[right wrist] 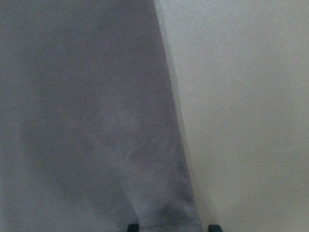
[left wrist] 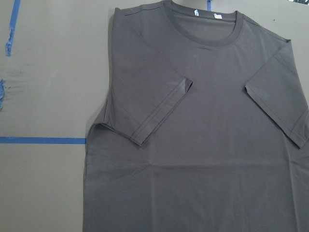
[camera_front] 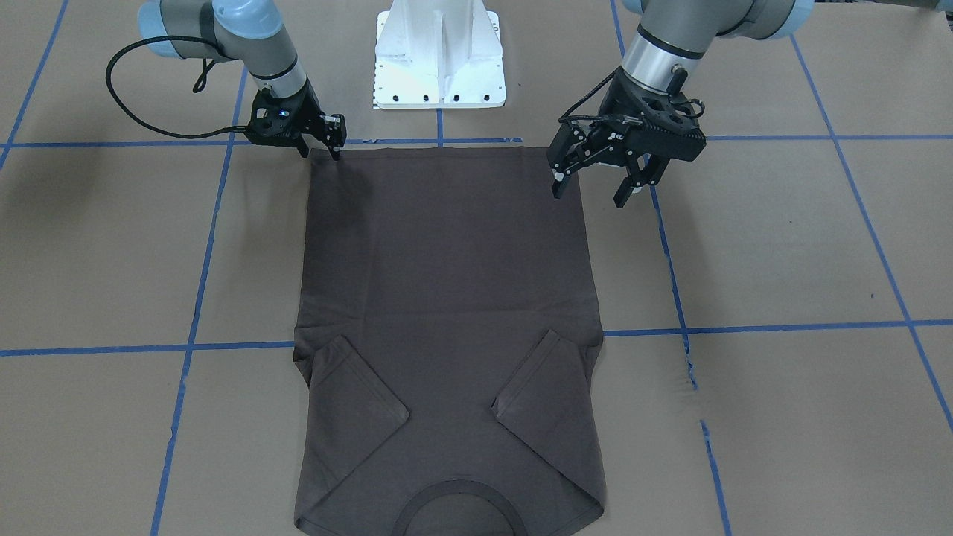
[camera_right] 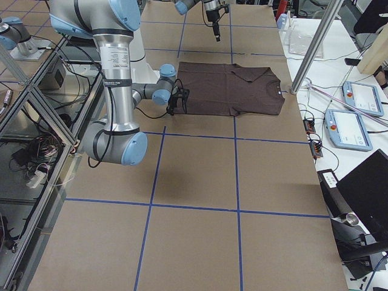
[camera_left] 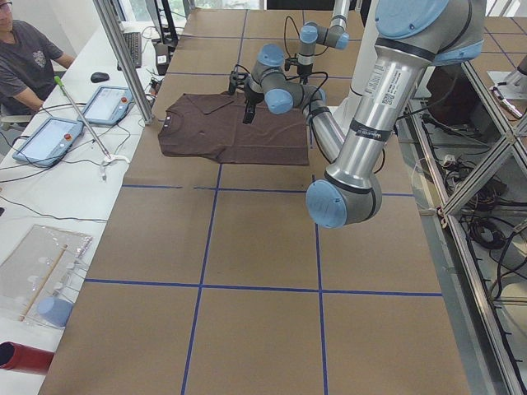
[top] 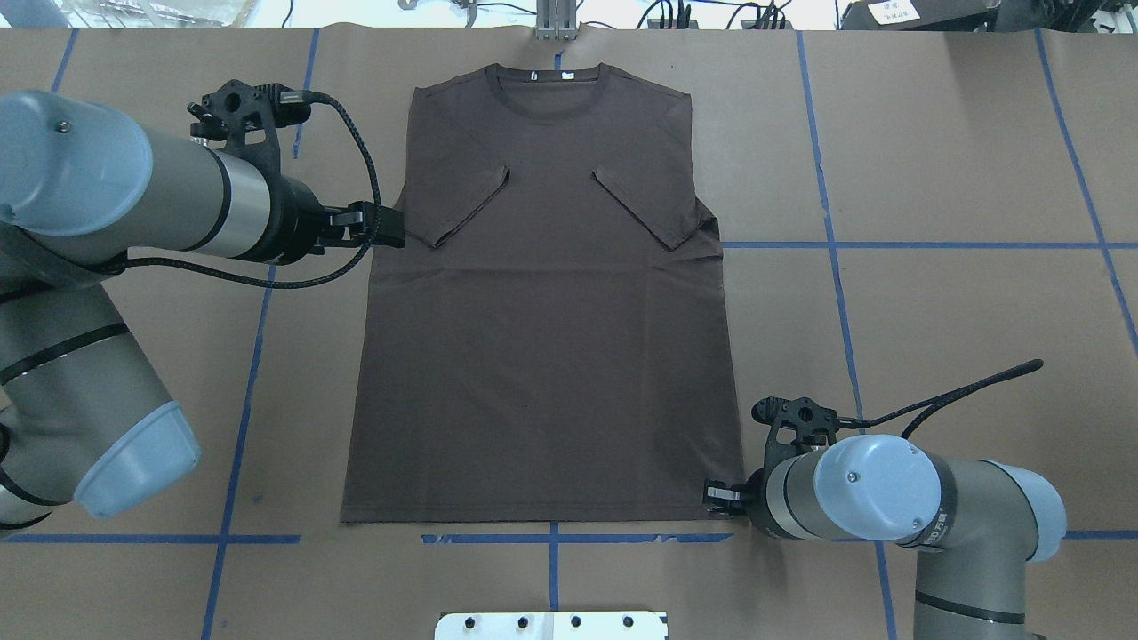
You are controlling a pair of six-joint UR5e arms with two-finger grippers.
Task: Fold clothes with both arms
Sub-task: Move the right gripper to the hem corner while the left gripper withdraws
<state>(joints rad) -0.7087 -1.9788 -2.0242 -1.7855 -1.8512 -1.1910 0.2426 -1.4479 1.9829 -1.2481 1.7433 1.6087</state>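
Observation:
The dark brown-grey T-shirt (camera_front: 447,283) (top: 542,356) lies flat on the brown table. Both sleeves are folded in over the chest, and the collar (top: 551,93) is on the side away from the robot. My left gripper (camera_front: 590,191) (top: 391,227) hangs open, well above the table, off the shirt's left side. From up there the left wrist view takes in the collar and sleeves of the shirt (left wrist: 203,145). My right gripper (camera_front: 333,145) (top: 716,498) is down at the table by the near right hem corner (right wrist: 164,212). Its fingertips (right wrist: 130,226) stand apart on either side of that corner, so it is open.
The white pedestal base (camera_front: 439,59) (top: 551,625) stands just behind the hem. Blue tape lines (top: 831,244) grid the table. A person (camera_left: 25,58) sits at a side bench with tablets (camera_right: 364,97), beyond a metal post (camera_left: 123,58).

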